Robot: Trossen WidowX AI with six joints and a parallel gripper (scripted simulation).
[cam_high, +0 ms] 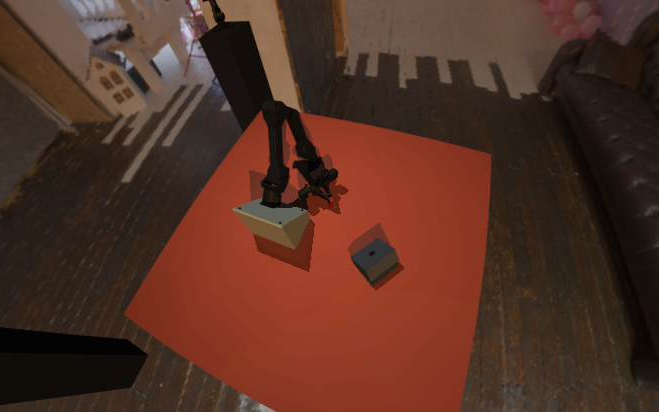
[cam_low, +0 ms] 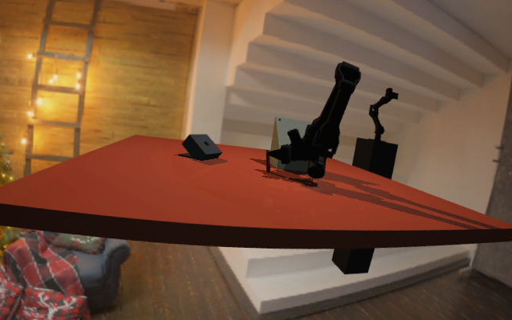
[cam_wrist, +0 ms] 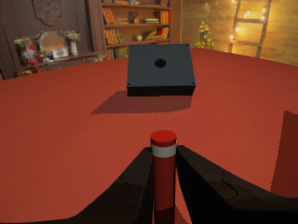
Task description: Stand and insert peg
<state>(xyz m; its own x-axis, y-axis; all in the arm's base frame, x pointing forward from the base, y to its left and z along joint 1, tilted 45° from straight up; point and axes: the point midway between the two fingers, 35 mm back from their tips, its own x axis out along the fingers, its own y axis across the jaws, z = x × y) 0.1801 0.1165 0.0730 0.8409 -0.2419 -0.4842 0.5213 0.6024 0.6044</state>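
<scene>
The red peg (cam_wrist: 162, 177) (cam_high: 330, 201) (cam_low: 268, 162) stands upright between my fingers, with its white band near the top end and its plain end down. My gripper (cam_wrist: 164, 153) (cam_high: 327, 196) (cam_low: 270, 155) is shut on the peg, low over the red table (cam_high: 295, 317) (cam_low: 170, 198), close in front of the robot's base. The peg's lower end is at or just above the table; I cannot tell which. The dark sloped panel (cam_high: 382, 250) (cam_low: 196, 148) (cam_wrist: 147, 76) sits ahead of the gripper, apart from it. Its one round hole (cam_high: 371, 252) (cam_low: 207, 144) (cam_wrist: 160, 63) is empty.
The arm stands on a pale wedge-shaped pedestal (cam_high: 275, 222) (cam_low: 278, 133) just behind the gripper. A black pillar (cam_high: 234, 66) (cam_low: 374, 157) with a second small arm stands beyond the table's far edge. A leather sofa (cam_high: 644, 168) stands off to one side.
</scene>
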